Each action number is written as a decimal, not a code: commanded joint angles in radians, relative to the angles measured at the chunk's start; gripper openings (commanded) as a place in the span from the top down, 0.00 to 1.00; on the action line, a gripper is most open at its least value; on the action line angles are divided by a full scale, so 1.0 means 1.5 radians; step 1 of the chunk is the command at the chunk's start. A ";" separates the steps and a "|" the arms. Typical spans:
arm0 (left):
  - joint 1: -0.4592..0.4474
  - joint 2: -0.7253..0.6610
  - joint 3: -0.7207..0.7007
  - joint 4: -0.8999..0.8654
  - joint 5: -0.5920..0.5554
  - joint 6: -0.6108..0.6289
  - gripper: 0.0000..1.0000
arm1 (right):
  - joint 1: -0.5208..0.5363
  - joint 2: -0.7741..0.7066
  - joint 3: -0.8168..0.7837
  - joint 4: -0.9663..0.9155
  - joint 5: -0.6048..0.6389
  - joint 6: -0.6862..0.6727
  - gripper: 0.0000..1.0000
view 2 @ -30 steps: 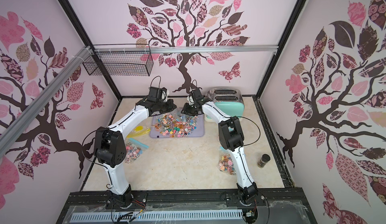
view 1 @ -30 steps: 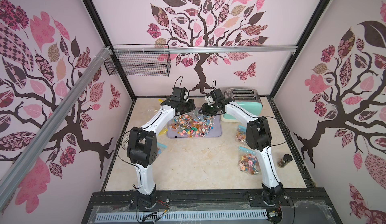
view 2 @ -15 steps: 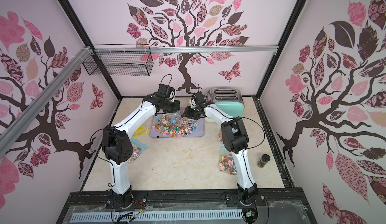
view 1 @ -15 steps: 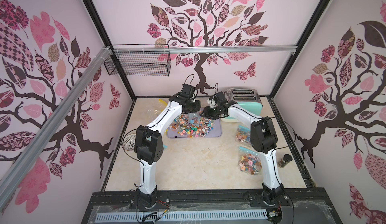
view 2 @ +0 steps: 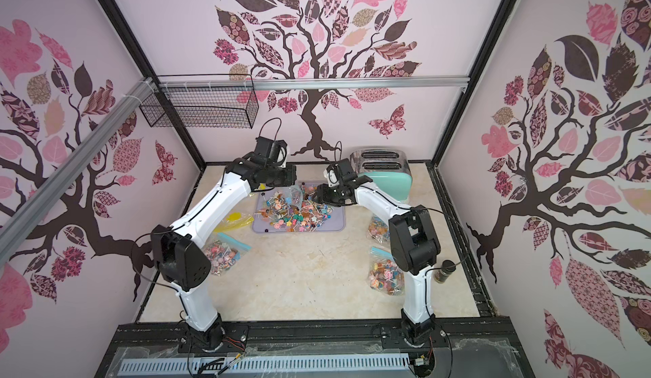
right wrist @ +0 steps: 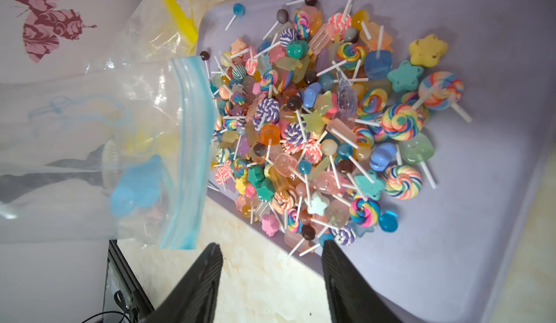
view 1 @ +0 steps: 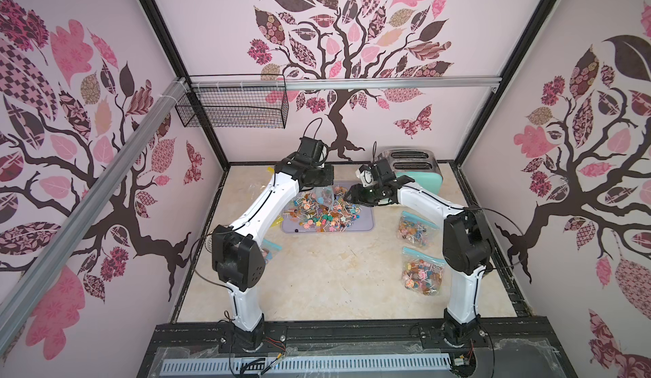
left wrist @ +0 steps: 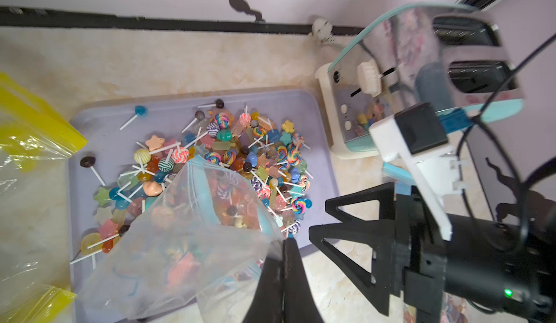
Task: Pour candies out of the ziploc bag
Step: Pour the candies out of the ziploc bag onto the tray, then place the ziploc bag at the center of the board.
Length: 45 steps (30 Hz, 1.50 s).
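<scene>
Left wrist view: left gripper (left wrist: 284,246) with jaws pressed together, pinching the clear film of the ziploc bag (left wrist: 180,240) at one edge. Bag held tilted above the lilac tray (left wrist: 168,116), blue zip mouth gaping toward the heap of candies (left wrist: 240,156) on the tray. Hard to tell through the film which sweets sit inside and which lie beneath. Just off the tray's rim, on its toaster (left wrist: 451,65) side, right gripper (left wrist: 319,219) with fingers parted. Against the tray's opposite side, a crumpled yellow-zip bag (left wrist: 30,126).

Right wrist view: right gripper (right wrist: 270,246) spread apart, clamped on nothing, tabletop (right wrist: 255,276) and tray rim showing through the gap. Bag mouth (right wrist: 186,156) close over the edge of the pile; one blue sweet visible inside the bag near the zip. Swirled lollipops, star shapes and round sweets on thin white sticks, piled mid-tray, with bare lilac around them (right wrist: 496,35).

Both top views: both arms reaching in over the tray (view 1: 363,226), bag (view 1: 324,195) between the two wrists, above the candies (view 2: 296,216). Two filled bags (view 1: 414,232) lying flat beyond the tray's toaster side, well apart from it.
</scene>
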 commanded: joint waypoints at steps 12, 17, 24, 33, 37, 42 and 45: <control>-0.006 -0.307 -0.514 0.249 0.241 -0.156 1.00 | -0.002 -0.235 -0.199 -0.023 0.045 -0.058 0.42; -0.007 -0.409 -0.608 0.172 0.156 -0.152 1.00 | 0.001 -0.281 -0.244 -0.014 0.038 -0.046 0.42; 0.040 -0.492 -0.746 0.075 0.039 -0.204 1.00 | 0.015 -0.301 -0.279 0.007 0.021 -0.033 0.42; 0.087 -0.451 -0.796 -0.047 -0.118 -0.318 1.00 | 0.031 -0.294 -0.282 0.023 0.001 -0.036 0.41; 0.090 -0.438 -0.800 -0.082 -0.182 -0.355 1.00 | 0.031 -0.290 -0.281 0.033 -0.012 -0.043 0.40; 0.090 -0.454 -0.797 -0.109 -0.208 -0.383 0.58 | 0.044 -0.242 -0.242 0.035 -0.046 -0.070 0.38; 0.090 -0.471 -0.786 -0.129 -0.208 -0.397 0.33 | 0.072 -0.198 -0.201 0.022 -0.053 -0.091 0.38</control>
